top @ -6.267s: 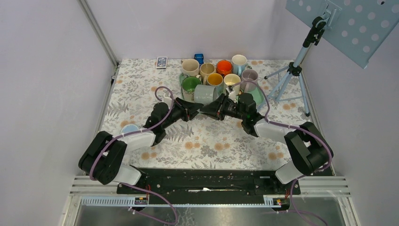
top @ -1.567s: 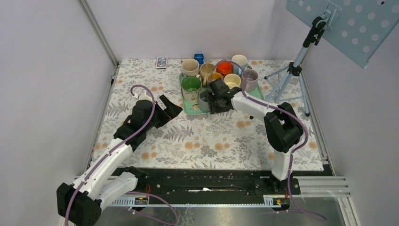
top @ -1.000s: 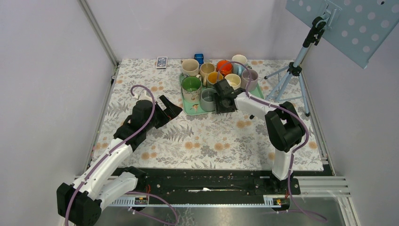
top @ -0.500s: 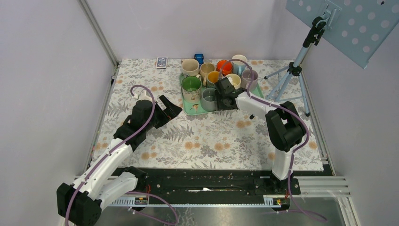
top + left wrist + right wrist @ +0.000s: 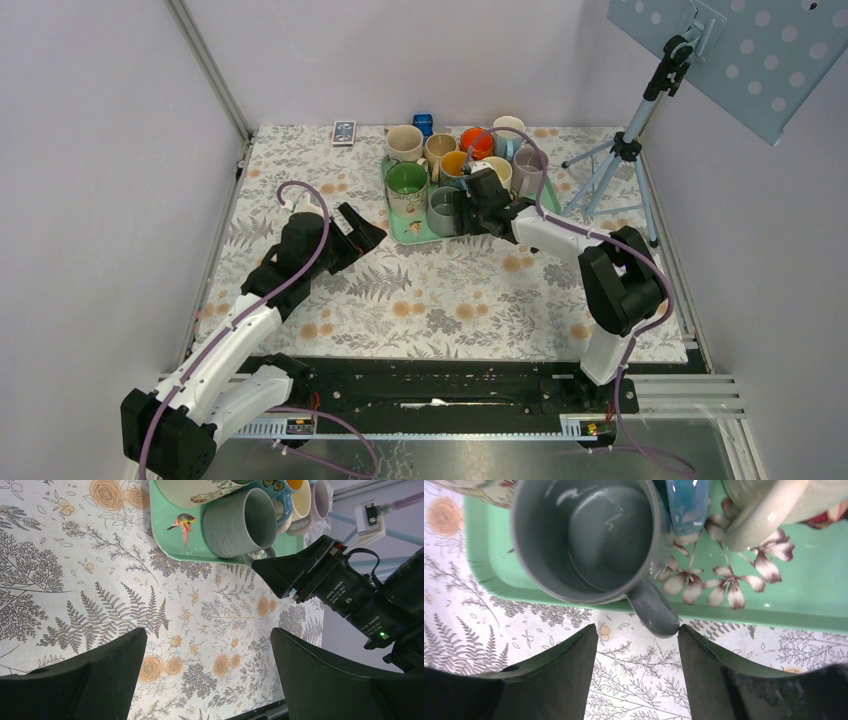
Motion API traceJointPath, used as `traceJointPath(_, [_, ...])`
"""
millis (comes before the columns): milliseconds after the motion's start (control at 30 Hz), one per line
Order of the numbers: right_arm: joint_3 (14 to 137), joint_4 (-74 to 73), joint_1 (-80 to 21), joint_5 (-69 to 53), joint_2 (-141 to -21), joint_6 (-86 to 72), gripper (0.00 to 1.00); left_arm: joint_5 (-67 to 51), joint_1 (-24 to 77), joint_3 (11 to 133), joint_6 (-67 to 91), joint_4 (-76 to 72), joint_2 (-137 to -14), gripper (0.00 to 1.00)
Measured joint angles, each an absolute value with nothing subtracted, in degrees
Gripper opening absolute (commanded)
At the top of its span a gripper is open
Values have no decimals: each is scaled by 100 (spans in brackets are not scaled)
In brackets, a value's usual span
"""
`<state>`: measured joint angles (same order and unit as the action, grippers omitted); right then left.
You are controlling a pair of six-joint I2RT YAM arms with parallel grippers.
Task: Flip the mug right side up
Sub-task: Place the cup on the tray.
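Note:
The grey mug [image 5: 443, 211] stands upright, mouth up, at the front edge of the green tray [image 5: 404, 236]. In the right wrist view the grey mug [image 5: 589, 535] is empty and its handle [image 5: 655, 614] hangs over the tray's rim [image 5: 814, 611] towards me. My right gripper [image 5: 638, 631] is open just in front of it, the handle's end level with the right fingertip. From above, the right gripper [image 5: 466, 212] sits beside the mug's right side. My left gripper [image 5: 362, 226] is wide open over the cloth, left of the tray; its view shows the mug [image 5: 240, 524].
Several other mugs [image 5: 405, 143] crowd the tray and the cloth behind it, one green-lined [image 5: 406, 180] right beside the grey one. A tripod [image 5: 612, 160] stands at the right. A small dark card [image 5: 343, 132] and a blue object [image 5: 423, 123] lie at the back.
My right gripper has opened and come down, still close to the grey mug. The mug stays upright on the tray. The left arm has moved left and opened its gripper.

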<state>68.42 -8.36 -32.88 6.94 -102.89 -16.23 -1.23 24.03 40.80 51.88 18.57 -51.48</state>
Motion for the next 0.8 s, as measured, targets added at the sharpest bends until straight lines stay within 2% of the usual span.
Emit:
traceJointPath(167, [6851,-521,-3262,336,-10193,-1446,79,-126,2403,4080,5188,1861,-5148,99])
traceJointPath(400, [7207,-342,-2954,-255,-10307,-1385,86,-119,2399,4082,5148,2003,-5133,99])
traceJointPath(800, [7491,-200,-2847,-1083,-10669,-1566,89,-117,2399,4093,5122,2091,-5094,99])
